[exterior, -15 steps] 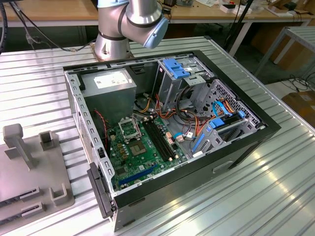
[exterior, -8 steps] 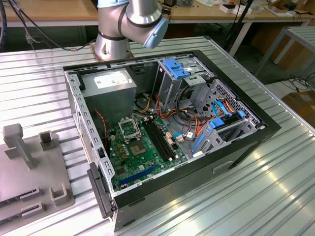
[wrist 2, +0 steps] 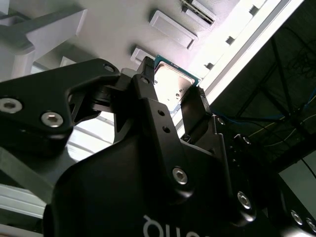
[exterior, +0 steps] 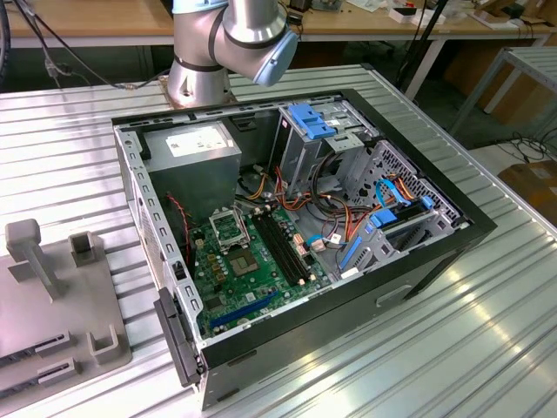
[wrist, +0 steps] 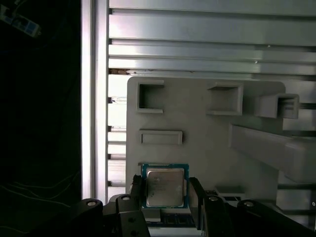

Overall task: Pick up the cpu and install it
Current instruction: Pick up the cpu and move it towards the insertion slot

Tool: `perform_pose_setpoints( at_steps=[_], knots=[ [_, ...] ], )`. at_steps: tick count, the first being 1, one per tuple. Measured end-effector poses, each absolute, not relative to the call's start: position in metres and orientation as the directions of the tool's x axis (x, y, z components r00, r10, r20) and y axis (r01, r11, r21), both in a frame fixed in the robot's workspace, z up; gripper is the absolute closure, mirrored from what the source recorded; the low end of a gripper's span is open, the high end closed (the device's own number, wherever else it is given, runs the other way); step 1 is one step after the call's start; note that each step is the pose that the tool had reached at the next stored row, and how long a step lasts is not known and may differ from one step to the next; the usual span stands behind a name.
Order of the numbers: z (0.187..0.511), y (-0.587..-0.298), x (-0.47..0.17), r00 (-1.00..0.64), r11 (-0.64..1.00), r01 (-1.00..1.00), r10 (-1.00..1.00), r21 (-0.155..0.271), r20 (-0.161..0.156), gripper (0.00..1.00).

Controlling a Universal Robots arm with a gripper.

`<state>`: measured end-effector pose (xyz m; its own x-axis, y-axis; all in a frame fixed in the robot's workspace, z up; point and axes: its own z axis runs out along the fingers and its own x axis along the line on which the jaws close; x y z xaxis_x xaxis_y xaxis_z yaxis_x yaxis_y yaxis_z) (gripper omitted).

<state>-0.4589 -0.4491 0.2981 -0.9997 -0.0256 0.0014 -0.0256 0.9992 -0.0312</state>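
Cpu [wrist: 165, 184]: clamped by edges between end effector [wrist: 166, 191] fingers, held over grey tray [wrist: 197, 138]. Handling: chip to be kept level, squeeze kept light, computer case [exterior: 435, 252] wall cleared.

dim first wrist view, pale glare on the cpu [wrist 2: 171, 85]

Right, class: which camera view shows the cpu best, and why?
The first wrist view: the cpu faces the camera squarely, its whole metal top visible, with the grey fixture behind. The second wrist view shows it obliquely, partly behind the gripper.
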Motion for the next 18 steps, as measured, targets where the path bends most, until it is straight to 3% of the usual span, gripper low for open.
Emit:
perform_pose_setpoints(
  at_steps=[18],
  knots=[
    [0.3068, -0.4491, -0.4589, -1.0, 0.999, -0.026, -0.026, -0.031, 0.001, 0.53]
  ],
)
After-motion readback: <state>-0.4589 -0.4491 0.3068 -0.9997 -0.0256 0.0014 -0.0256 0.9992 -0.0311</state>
